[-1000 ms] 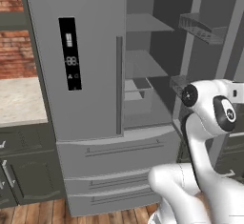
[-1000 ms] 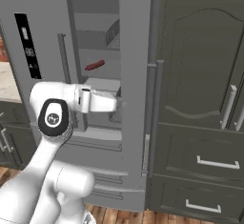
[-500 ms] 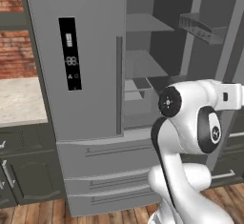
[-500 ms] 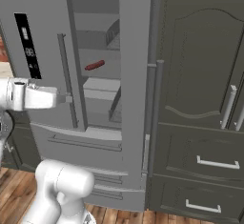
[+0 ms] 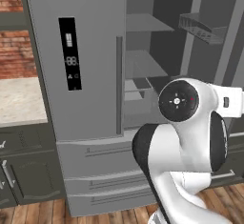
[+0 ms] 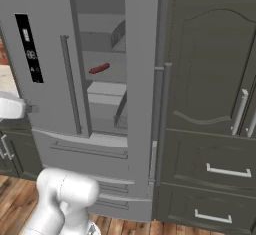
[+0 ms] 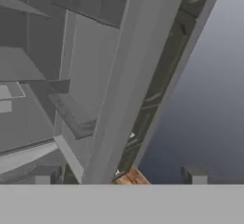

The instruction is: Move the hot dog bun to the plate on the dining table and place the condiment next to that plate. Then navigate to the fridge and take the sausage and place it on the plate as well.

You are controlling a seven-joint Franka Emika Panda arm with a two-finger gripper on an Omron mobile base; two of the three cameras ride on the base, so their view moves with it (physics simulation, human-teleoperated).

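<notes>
The grey steel fridge (image 5: 86,75) (image 6: 47,54) stands straight ahead with its right door swung open. The reddish-brown sausage (image 6: 99,69) lies on a middle shelf inside. My gripper (image 7: 119,178) is open, its fingertips (image 7: 43,178) wide apart with nothing between them, and it looks along the edge of the open fridge door (image 7: 128,75). My white arm (image 5: 190,123) fills the lower right of the left base view. The hot dog bun, the plate, the dining table and the condiment are out of view.
The open door (image 6: 142,79) stands edge-on between the shelves and tall dark grey cabinets (image 6: 210,104). Door bins (image 5: 202,27) hang on it. Fridge drawers (image 5: 100,170) sit below. A beige counter (image 5: 19,99) and brick wall (image 5: 14,42) lie left.
The arm has swung round: its upper joint now looms larger in the left base view, and it has slid to the left edge of the right base view. The fridge and sausage have not moved.
</notes>
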